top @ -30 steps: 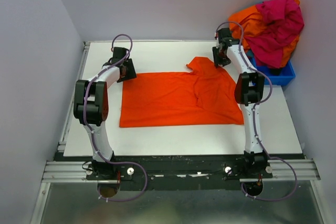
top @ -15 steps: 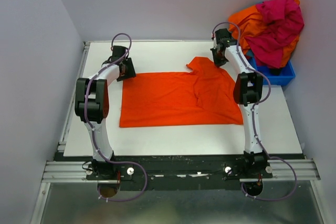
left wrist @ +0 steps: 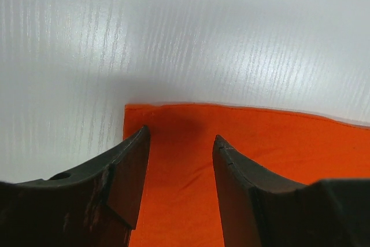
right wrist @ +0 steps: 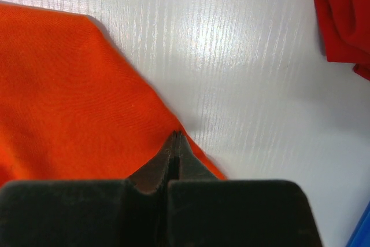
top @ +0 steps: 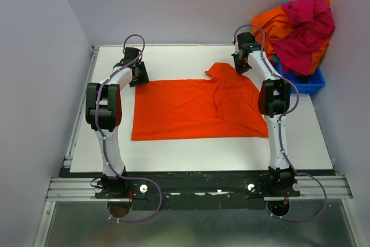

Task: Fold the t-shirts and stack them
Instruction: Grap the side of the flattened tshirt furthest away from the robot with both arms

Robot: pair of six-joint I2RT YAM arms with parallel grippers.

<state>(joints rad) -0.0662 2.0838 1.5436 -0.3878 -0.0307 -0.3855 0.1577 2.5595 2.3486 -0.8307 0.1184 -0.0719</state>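
1. Change from one second ago, top view: the left arm's elbow has shifted toward the far side and the left gripper [top: 139, 78] has drawn slightly back toward the far left of the surface [top: 173, 56]. It now sits at the far left corner of the orange t-shirt [top: 185, 108].
2. The right gripper [top: 240, 66] has also moved a little to the left. The shirt's outline matches the earlier frames, with no visible shift.
3. Left wrist view: the left gripper [left wrist: 180, 137] has its fingers [left wrist: 130, 172] apart. One finger is on either side of the shirt's corner [left wrist: 243, 137], above the cloth.
4. Right wrist view: the right gripper [right wrist: 175, 136] has its fingers pressed together. The tips sit on the shirt's slanting edge [right wrist: 75, 96], where orange cloth meets white surface. Whether any cloth is caught between them cannot be told.
5. Shirt position: it lies spread across the middle of the surface, between the two arms.
6. Shirt appearance: the left part lies flat and nearly rectangular, with a straight near edge. The right part is rumpled, with a raised crease running near to far. A sleeve-like flap points toward the far edge beside the right gripper.
7. A blue bin [top: 306, 85] stands at the far right, off the shirt. It is heaped with a pile of garments [top: 303, 27] in magenta and orange.
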